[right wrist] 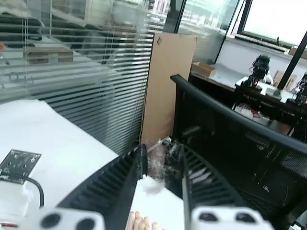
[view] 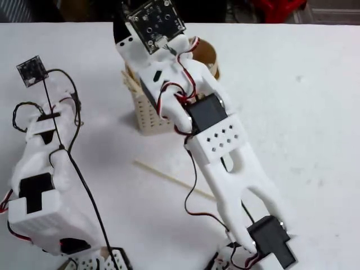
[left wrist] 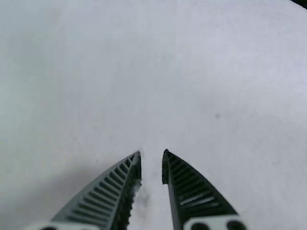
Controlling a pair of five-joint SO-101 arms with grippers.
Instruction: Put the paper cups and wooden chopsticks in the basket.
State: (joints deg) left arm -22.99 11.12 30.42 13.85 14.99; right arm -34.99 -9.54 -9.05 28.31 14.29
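Now | white table (view: 304, 112) | right gripper (right wrist: 160, 153) above cream perforated plastic basket (view: 149, 115) near far edge, jaws narrowly parted, empty | left gripper (left wrist: 151, 155) over bare table, likewise | brown paper cup (view: 207, 52) near basket | thin wooden chopstick (view: 174, 179) flat mid-table

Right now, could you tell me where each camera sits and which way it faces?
High view: fixed above, looking down on the table, left arm, right arm and basket.
Left wrist view: on the left arm, facing down at bare table past the left pincer.
Right wrist view: on the right arm, facing outward at blinds and a black chair past the right pincer.
Shared: the left arm's camera board appears in the high and right wrist views.
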